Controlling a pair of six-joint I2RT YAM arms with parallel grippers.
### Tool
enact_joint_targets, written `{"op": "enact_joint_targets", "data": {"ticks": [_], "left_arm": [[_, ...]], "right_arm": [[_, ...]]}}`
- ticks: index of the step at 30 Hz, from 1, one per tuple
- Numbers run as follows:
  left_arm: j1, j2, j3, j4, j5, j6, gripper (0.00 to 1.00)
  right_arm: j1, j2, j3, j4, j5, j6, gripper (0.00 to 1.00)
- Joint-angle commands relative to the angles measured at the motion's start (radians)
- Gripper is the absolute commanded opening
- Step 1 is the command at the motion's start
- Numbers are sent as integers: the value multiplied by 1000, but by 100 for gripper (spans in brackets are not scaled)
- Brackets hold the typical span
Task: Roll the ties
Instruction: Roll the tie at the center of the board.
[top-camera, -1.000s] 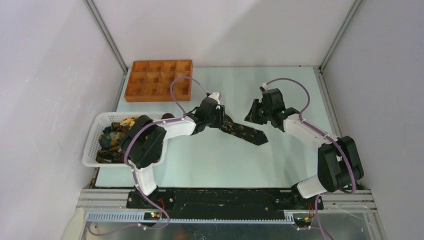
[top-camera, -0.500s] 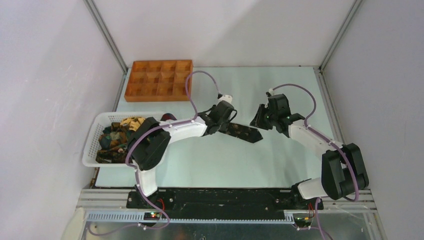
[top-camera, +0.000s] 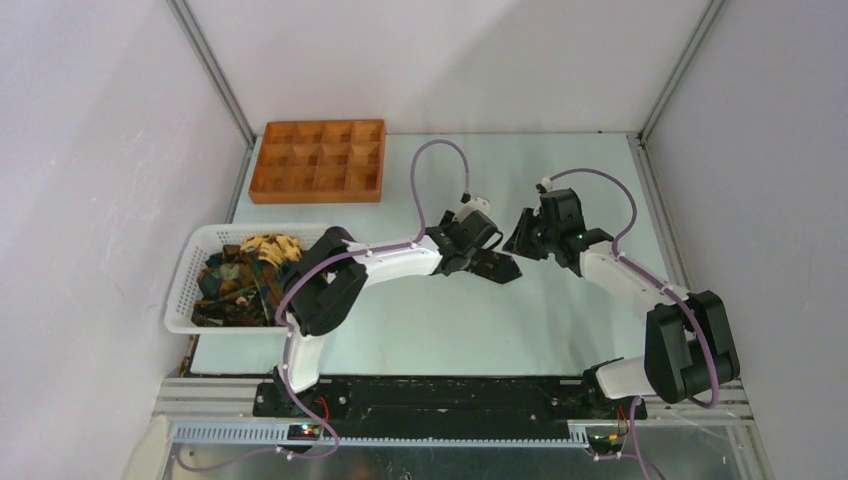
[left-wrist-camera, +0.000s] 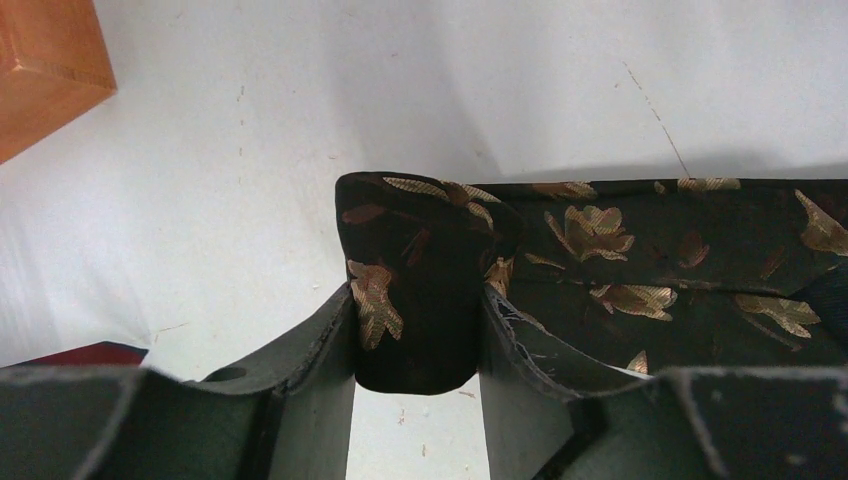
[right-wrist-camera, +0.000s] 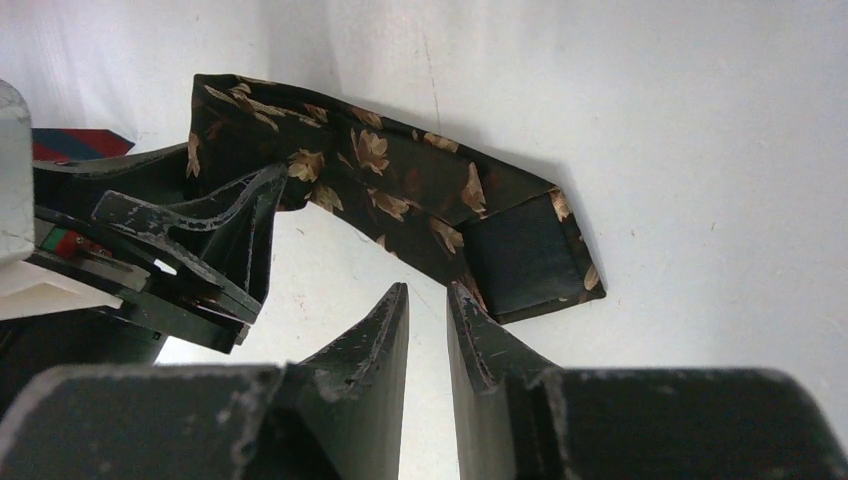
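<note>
Pale table (top-camera: 450, 330): orange tray (top-camera: 316, 194), white basket (top-camera: 181, 290), tie (top-camera: 497, 267).

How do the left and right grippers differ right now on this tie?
The left gripper has its fingers closed on the rolled end of the tie; the right gripper holds nothing. The left fingers stand wide, spread by the roll; the right fingers are only narrowly parted. The left is at the rolled end; the right is just short of the flat, folded-over far end. Both face each other along the same tie.
</note>
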Motion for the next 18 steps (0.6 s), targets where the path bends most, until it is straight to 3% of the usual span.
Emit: {"op": "enact_joint_targets", "data": {"ticks": [1, 18], "left_arm": [[-18, 53, 60, -89, -107, 54, 46], [-82, 145, 184, -182, -113, 78, 47]], "right_arm": [[-8, -36, -6, 26, 13, 0, 24], [-57, -91, -49, 31, 29, 12, 24]]}}
